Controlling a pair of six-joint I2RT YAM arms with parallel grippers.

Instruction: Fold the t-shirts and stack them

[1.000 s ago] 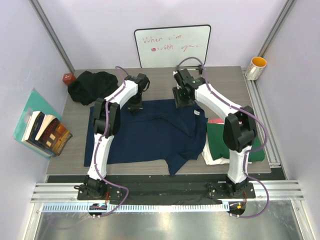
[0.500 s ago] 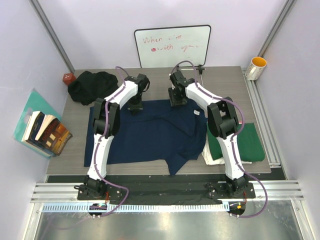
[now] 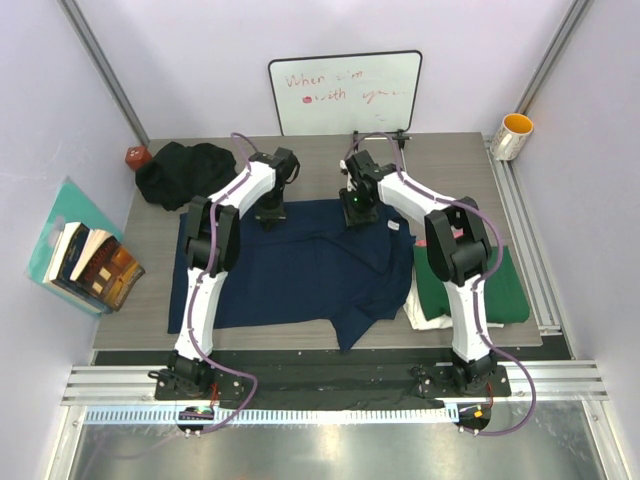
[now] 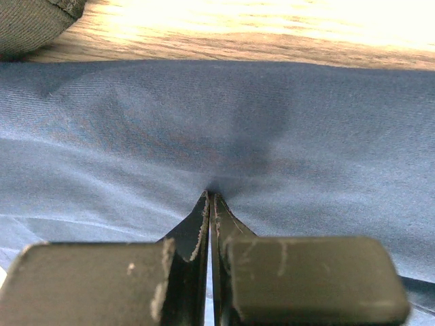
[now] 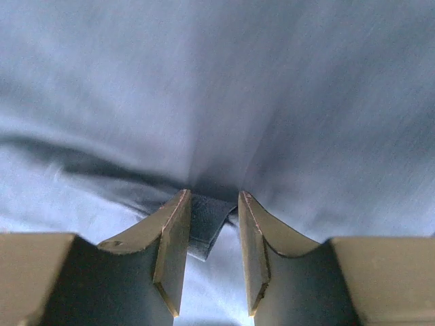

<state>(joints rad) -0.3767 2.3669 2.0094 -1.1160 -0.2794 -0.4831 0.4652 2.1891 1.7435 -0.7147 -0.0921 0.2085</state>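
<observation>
Left hand [image 4: 209, 210] and right hand [image 5: 212, 224]: we only see the fingertips on the wrist cams. From the top both are hidden under their own wrists.
Whiteboard [image 3: 345, 92]: red writing too small for us to read.
Cream-white t-shirt [image 3: 425, 320]: mostly buried under the dark green t-shirt [image 3: 505, 290], only an edge shows.
Red thing [image 3: 137, 157] at the desk's [image 3: 460, 160] far-left corner, beside the black t-shirt [image 3: 185, 172]: we can't identify it.
Navy t-shirt [image 4: 272, 136] runs off the wrist frames' edges.
The fold between the right fingers [image 5: 173, 251] is loose, not pinched.
</observation>
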